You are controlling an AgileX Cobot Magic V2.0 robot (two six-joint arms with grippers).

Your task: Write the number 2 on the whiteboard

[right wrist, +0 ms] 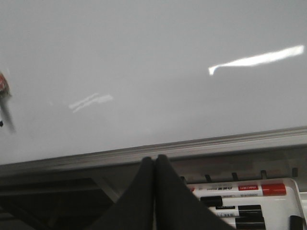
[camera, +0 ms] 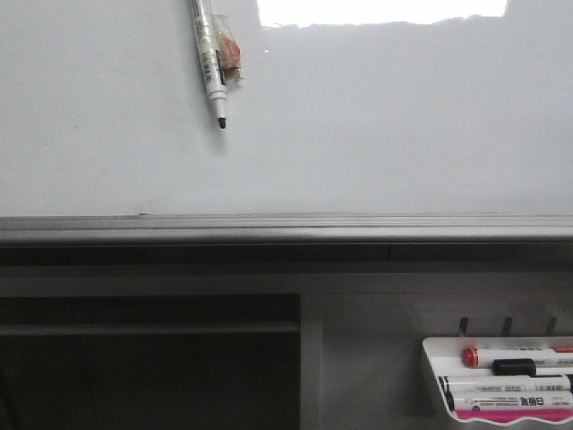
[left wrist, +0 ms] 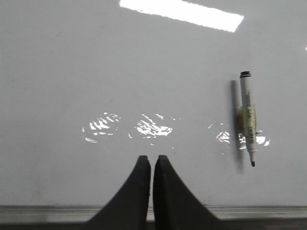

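Glossy pale grey-white, the whiteboard (camera: 376, 116) fills the upper part of the front view, with a grey metal strip (camera: 286, 228) along its lower edge and a bright light reflection near the top. No number 2 shows on it in any view; the board face is bare of strokes. A white marker pen (camera: 209, 63) with a black tip lies on the board at the upper left of the front view, tip pointing toward the strip, with a small clear wrapper with red in it (camera: 231, 55) just beside its barrel. In the left wrist view the same pen (left wrist: 248, 117) lies well apart from the left hand (left wrist: 152, 165), whose 2 dark fingers are pressed together with nothing between them, over the board near the strip. The right hand (right wrist: 154, 165) is likewise clenched on nothing, over the strip's edge. Below and to the right, a small white tray (camera: 431, 376) holds several markers, 1 with a red cap (camera: 471, 356).
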